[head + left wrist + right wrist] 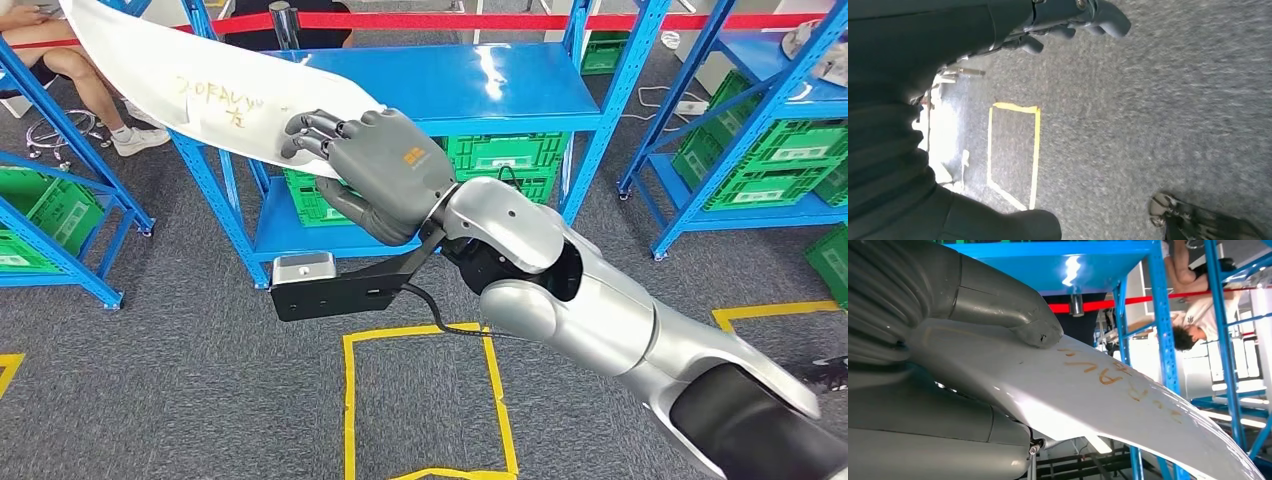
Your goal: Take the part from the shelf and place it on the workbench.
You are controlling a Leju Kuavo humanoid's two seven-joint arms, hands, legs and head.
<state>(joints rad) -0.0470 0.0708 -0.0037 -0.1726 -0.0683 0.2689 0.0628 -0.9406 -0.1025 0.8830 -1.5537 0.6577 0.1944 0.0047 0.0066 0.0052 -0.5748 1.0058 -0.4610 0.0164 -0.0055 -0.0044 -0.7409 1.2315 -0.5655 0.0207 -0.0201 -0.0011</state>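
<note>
Right robot hand (375, 170) around white part (200, 90).

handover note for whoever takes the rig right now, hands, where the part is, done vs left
Right hand: grips the long white part at one end, raised in front of the blue shelf; thumb pressed on its surface in the right wrist view.
Left hand: hangs over the grey carpet, fingers curled, holding nothing.
Done: part is off the shelf and in hand.
Left: carry it to the workbench, set it down, let go.
</note>
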